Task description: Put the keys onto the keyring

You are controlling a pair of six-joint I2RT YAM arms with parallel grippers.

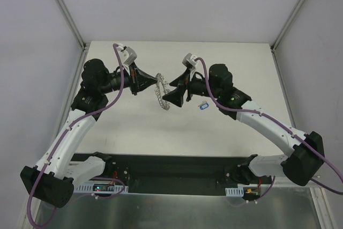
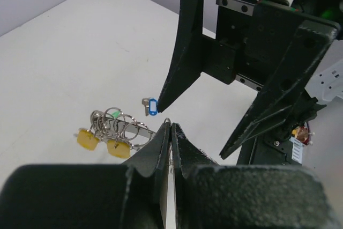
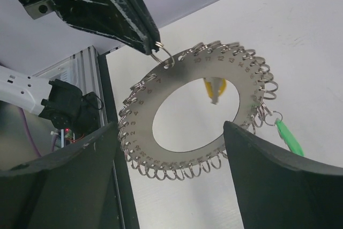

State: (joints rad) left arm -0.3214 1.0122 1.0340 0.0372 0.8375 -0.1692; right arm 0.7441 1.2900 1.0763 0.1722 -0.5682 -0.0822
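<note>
Left gripper (image 2: 170, 131) is clenched tight, black fingertips pinching just one thin wire loop on the rim of the keyring (image 3: 185, 68), and the whole ring hangs from that single loop above the table (image 2: 64, 57). Right gripper (image 1: 174, 96) is spread wide, released, gripping nothing, its two dark wedge fingers filling the lower corners of its own view with the ring between and beyond them.

The ring is a flat grey metal disc with a wide round hole, stamped numbers and small springy split loops all round the edge. Yellow keys (image 2: 118, 148) dangle at lower left of the left wrist view, and a green key (image 3: 286, 137) hangs off the ring's right side. One blue key (image 2: 151, 106) lies loose on the matte white table, mid-frame, apart from the ring.

The danger, I'd say: that hold is one slick wire loop, so the disc could swing, twist or slip free if the right fingers nudge it. And the blue key is tiny and flat on the table, which makes it easy to fumble or skid away.
</note>
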